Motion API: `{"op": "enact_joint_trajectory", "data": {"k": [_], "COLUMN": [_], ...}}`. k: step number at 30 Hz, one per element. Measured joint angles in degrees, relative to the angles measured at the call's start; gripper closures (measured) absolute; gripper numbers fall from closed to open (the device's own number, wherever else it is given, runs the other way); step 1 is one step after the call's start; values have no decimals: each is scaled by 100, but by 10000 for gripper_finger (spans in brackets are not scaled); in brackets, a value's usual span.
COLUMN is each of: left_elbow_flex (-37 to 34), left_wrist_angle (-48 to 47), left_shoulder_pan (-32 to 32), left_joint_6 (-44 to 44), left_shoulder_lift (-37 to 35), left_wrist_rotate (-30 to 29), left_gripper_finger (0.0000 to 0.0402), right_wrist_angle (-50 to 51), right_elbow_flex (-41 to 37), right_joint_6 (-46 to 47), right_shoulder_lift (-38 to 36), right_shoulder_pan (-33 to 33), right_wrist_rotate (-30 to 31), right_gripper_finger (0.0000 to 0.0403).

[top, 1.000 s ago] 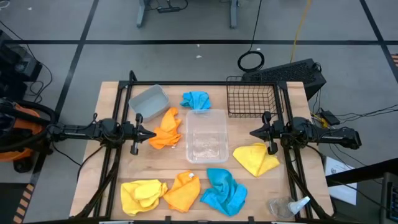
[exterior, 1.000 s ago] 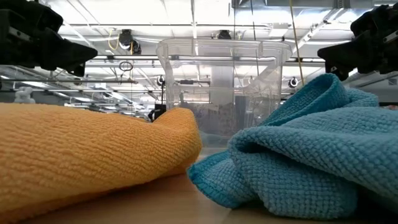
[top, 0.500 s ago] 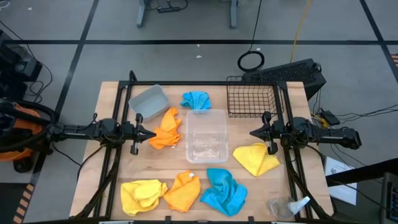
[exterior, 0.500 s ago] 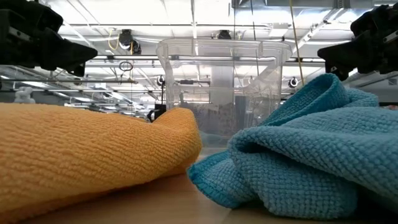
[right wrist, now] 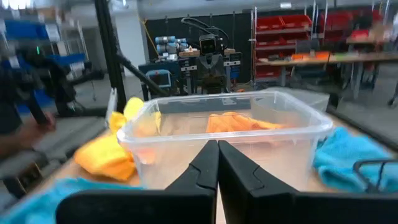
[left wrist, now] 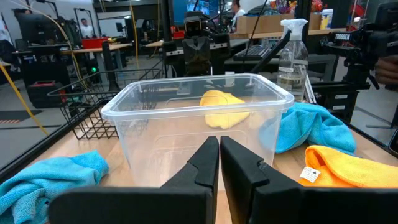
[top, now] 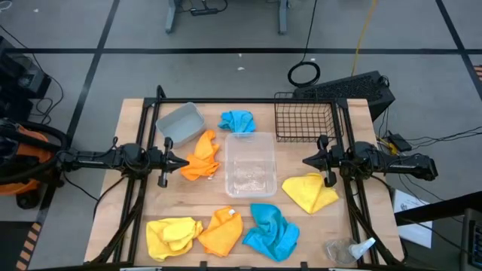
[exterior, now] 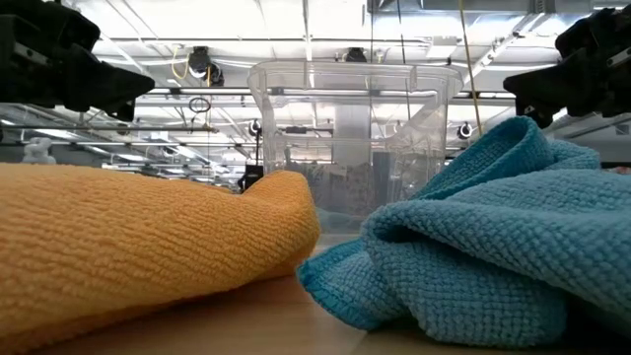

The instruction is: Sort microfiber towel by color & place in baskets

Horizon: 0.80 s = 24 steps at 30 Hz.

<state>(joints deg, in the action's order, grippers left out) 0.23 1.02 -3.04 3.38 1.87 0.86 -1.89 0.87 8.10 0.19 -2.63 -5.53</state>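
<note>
We count six microfiber towels, all loose on the bench (top: 135, 120) and none in a basket, so sorting has not begun. Two are orange: one (top: 202, 156) just ahead of the left gripper (top: 184, 162), one (top: 221, 232) at the near edge. Two are yellow: one (top: 309, 192) just beside the right gripper (top: 307, 160), one (top: 173, 236) near the left corner. Two are blue (top: 238, 120) (top: 271, 232). Three baskets stand unfilled (as far as we can judge): grey bin (top: 179, 123), clear tub (top: 249, 163) between the grippers, wire basket (top: 305, 117). Both grippers are clenched, holding nothing.
</note>
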Motion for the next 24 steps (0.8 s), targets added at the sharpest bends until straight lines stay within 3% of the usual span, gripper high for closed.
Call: {"op": "enact_joint_trajectory", "data": {"k": [2, 12, 24], "left_elbow_flex": [2, 0, 0], "left_wrist_angle": [0, 0, 2], "left_shoulder_pan": [0, 1, 1], "left_joint_6": [1, 0, 0], "left_shoulder_lift": [0, -2, 0], "left_wrist_rotate": [0, 0, 0], "left_gripper_finger": [377, 377, 377], "right_wrist_angle": [-21, 252, 2312], "right_elbow_flex": [0, 723, 3722], "right_joint_6": [342, 327, 299], "right_shoulder_lift": [0, 125, 1564], "right_shoulder_pan": [-2, 78, 87], "right_wrist_rotate": [67, 71, 97], "right_gripper_finger": [403, 403, 403]}}
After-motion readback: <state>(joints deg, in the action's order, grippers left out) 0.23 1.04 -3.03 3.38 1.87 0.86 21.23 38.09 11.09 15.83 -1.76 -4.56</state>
